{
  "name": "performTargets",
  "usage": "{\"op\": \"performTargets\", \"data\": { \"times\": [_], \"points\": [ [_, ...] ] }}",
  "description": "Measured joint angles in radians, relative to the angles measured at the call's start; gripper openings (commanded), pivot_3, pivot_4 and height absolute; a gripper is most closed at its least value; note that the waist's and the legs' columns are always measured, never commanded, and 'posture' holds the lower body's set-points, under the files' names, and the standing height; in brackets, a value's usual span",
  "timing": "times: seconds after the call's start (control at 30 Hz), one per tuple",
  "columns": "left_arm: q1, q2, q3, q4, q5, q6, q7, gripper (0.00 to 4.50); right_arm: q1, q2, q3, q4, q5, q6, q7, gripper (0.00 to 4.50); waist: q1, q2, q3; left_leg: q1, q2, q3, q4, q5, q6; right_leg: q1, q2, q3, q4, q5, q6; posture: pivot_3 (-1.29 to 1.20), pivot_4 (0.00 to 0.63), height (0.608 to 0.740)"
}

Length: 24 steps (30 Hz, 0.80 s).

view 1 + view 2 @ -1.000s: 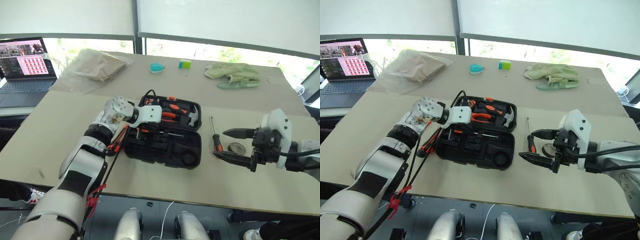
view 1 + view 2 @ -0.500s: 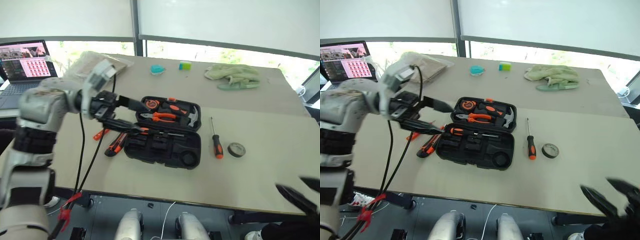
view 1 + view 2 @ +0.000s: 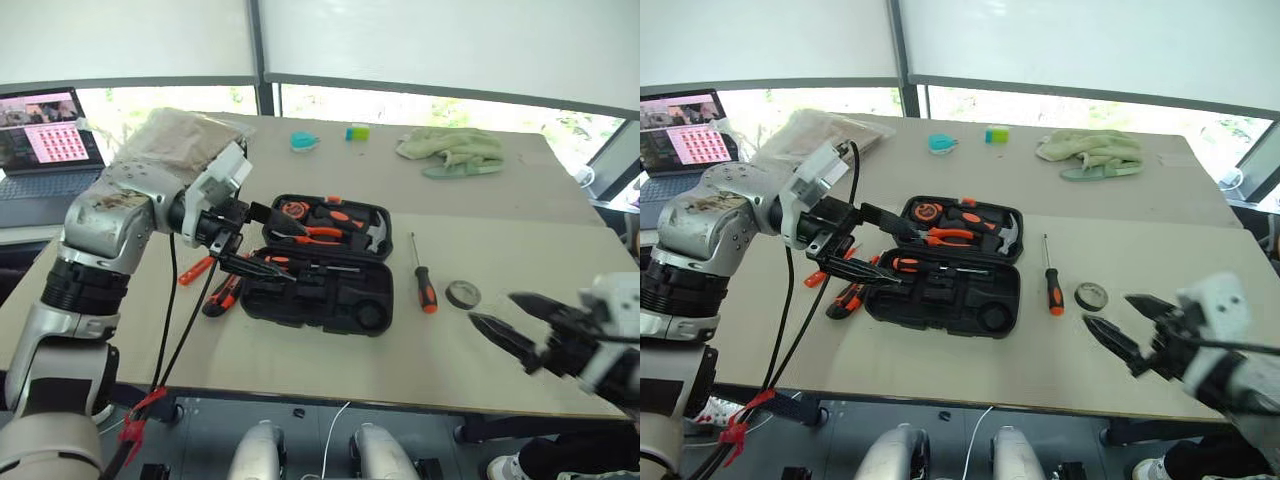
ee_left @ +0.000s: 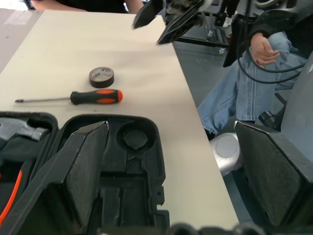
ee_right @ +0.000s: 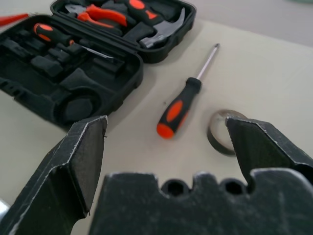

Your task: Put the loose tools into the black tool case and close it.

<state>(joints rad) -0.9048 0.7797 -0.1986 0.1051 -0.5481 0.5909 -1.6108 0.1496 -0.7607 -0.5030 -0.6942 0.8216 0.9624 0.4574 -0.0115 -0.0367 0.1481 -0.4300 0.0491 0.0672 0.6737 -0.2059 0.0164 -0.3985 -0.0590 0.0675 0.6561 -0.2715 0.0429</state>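
Left gripper [image 3: 250, 243] hung above the desk [image 3: 500, 260] at the left end of the black tool case [image 3: 325, 275], fingers spread wide apart, nothing between them. Its fingertips pointed across the case toward the right. Right gripper [image 3: 512, 323] hovered over the near right part of the desk, fingers also spread wide, empty, aimed toward the case.

The case lay open and flat mid-desk. Far half held orange-handled pliers [image 3: 312, 233], a hammer [image 3: 378, 236] and a tape measure [image 3: 293, 209]. In the near half, one orange-and-black screwdriver [image 5: 56, 35] sat along the hinge side; the other moulded slots looked empty, including a round recess [image 4: 135, 138].

Just right of the case, a second orange-and-black screwdriver [image 3: 424, 280] lay loose on the desk, handle toward the near edge. Right of it, close but apart, the grey tape roll [image 3: 462, 294] lay flat. In the right wrist view, both sat between that gripper's fingers, farther off.

Left of the case, partly behind the left gripper and its cable: the utility knife [image 3: 222, 296] and a slim orange screwdriver [image 3: 196, 270], both loose on the desk.

Far side of the desk: green cloth [image 3: 452, 148], teal object [image 3: 303, 140], small green-and-yellow block [image 3: 356, 132], plastic-wrapped bundle [image 3: 185, 135]. Laptop [image 3: 45, 140] far left, screen on. A person [image 4: 254, 73] in jeans was seated beyond the desk edge in the left wrist view.
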Motion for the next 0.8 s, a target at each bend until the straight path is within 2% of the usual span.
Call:
{"op": "performTargets", "data": {
  "times": [0.17, 0.27, 0.4, 0.5, 0.67, 0.7, 0.77, 0.8],
  "points": [
    [0.004, -0.02, 0.0, -0.001, 0.019, -0.007, 0.014, 4.42, -0.23, 0.052, 0.289, 0.182, -0.154, 0.007, -0.107, 4.5, 0.004, 0.0, 0.0, -0.01, -0.001, 0.0, 0.003, 0.0, 0.0, -0.009, 0.0, -0.001, 0.001, 0.0, 0.002, 0.0, 0.15, 0.74],
    [0.001, -0.034, 0.002, 0.009, 0.035, -0.005, 0.032, 4.42, -0.29, 0.072, 0.382, 0.284, -0.229, 0.004, -0.126, 4.5, 0.009, 0.0, 0.0, -0.011, -0.002, 0.001, 0.003, 0.0, 0.001, -0.009, -0.001, -0.001, 0.001, -0.001, 0.002, 0.0, 0.15, 0.74],
    [-0.003, -0.036, 0.013, 0.006, 0.013, 0.057, 0.038, 4.42, -0.361, 0.107, 0.427, 0.387, -0.276, -0.003, -0.131, 4.5, 0.002, 0.0, 0.0, -0.011, -0.002, 0.001, 0.003, 0.0, 0.001, -0.009, 0.0, -0.001, 0.002, 0.0, 0.002, 0.0, 0.15, 0.74],
    [-0.008, -0.034, 0.013, -0.001, 0.018, 0.057, 0.037, 4.5, -0.43, 0.116, 0.449, 0.469, -0.31, 0.009, -0.137, 3.81, 0.0, 0.0, 0.0, -0.011, -0.002, 0.001, 0.003, 0.0, 0.001, -0.009, 0.0, -0.001, 0.002, 0.0, 0.002, 0.0, 0.15, 0.74],
    [-0.026, -0.03, 0.014, -0.001, 0.017, 0.07, 0.029, 4.5, -0.448, 0.152, 0.464, 0.496, -0.342, 0.005, -0.129, 2.11, -0.001, 0.0, 0.0, -0.011, -0.001, 0.001, 0.002, 0.0, 0.001, -0.009, 0.0, -0.002, 0.002, 0.0, 0.002, 0.0, 0.15, 0.74],
    [-0.029, -0.03, 0.014, -0.001, 0.021, 0.064, 0.029, 4.5, -0.448, 0.163, 0.467, 0.495, -0.354, 0.004, -0.133, 1.62, -0.001, 0.0, 0.0, -0.011, -0.001, 0.001, 0.003, 0.0, 0.001, -0.009, 0.0, -0.002, 0.002, 0.0, 0.002, 0.0, 0.15, 0.74],
    [-0.037, -0.034, 0.014, 0.002, 0.034, 0.062, 0.032, 4.5, -0.449, 0.186, 0.466, 0.493, -0.375, 0.004, -0.146, 1.12, -0.004, -0.001, 0.0, -0.01, -0.001, 0.001, 0.003, 0.0, 0.001, -0.009, 0.001, -0.002, 0.003, 0.0, 0.002, 0.0, 0.15, 0.74],
    [-0.039, -0.036, 0.014, 0.002, 0.034, 0.063, 0.033, 4.5, -0.449, 0.195, 0.465, 0.49, -0.378, 0.004, -0.153, 1.04, -0.006, -0.001, 0.0, -0.01, -0.001, 0.001, 0.003, 0.0, 0.001, -0.009, 0.001, -0.002, 0.003, 0.0, 0.002, 0.0, 0.15, 0.74]
  ]
}}
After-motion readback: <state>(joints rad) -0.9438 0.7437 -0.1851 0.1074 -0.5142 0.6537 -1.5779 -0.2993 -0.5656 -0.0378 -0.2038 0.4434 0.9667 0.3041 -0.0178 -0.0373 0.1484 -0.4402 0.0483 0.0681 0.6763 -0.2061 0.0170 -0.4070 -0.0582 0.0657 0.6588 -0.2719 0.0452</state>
